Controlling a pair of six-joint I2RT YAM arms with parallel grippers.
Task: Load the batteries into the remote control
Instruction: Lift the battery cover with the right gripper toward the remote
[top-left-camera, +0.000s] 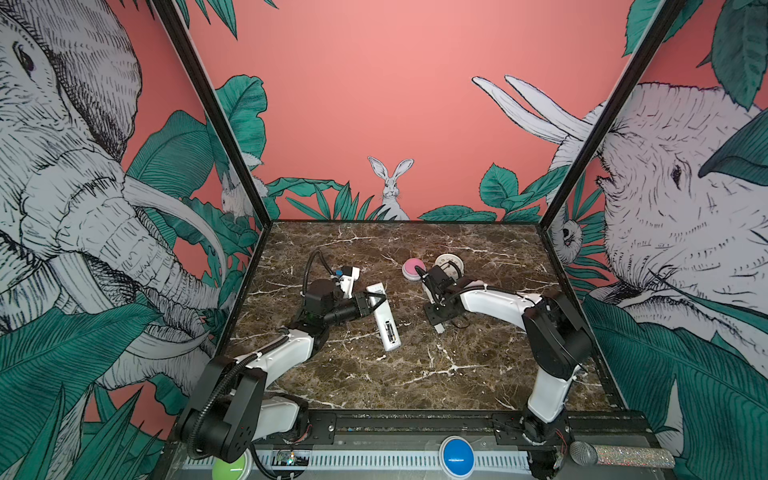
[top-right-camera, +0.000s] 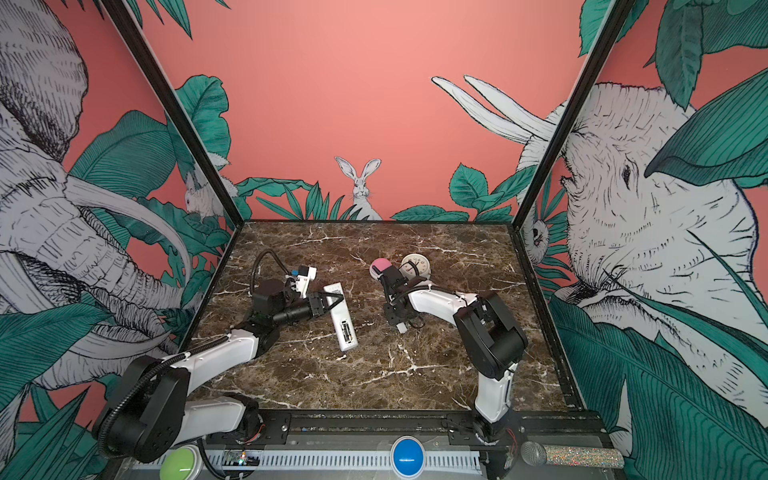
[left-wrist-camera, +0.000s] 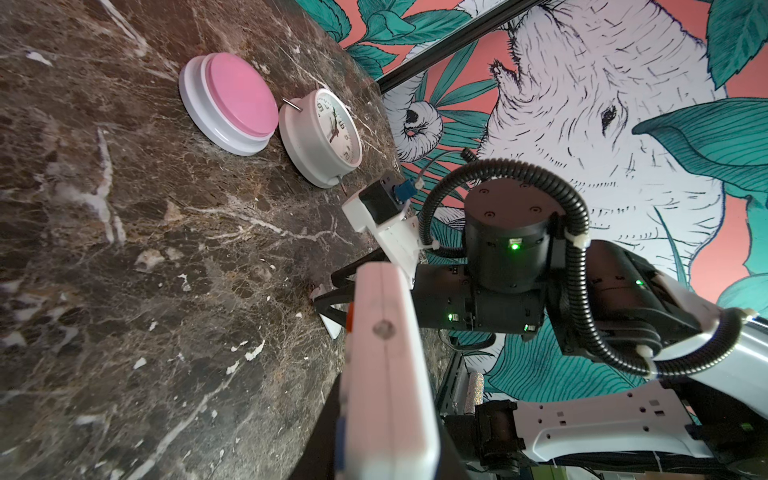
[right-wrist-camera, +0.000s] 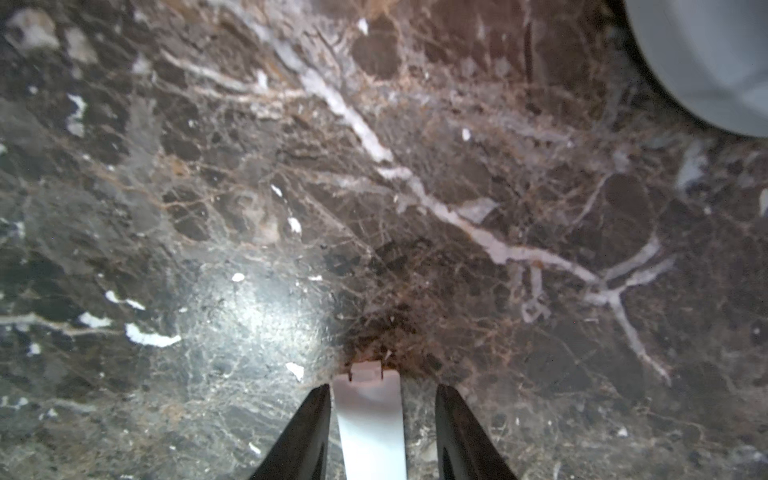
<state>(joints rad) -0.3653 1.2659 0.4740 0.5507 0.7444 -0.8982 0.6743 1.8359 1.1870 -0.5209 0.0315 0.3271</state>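
While left jaws pinch the remote control (top-left-camera: 385, 322), right jaws stand parted astride a white cover (right-wrist-camera: 370, 415).

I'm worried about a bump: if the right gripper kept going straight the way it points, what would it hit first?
Probably the marble table: the right gripper points down at it, fingers open either side of a white flat piece lying there. The remaining gap is hard to judge.

Pink dome button (top-left-camera: 412, 267), white clock (top-left-camera: 451, 260), marble tabletop (top-left-camera: 415, 374)
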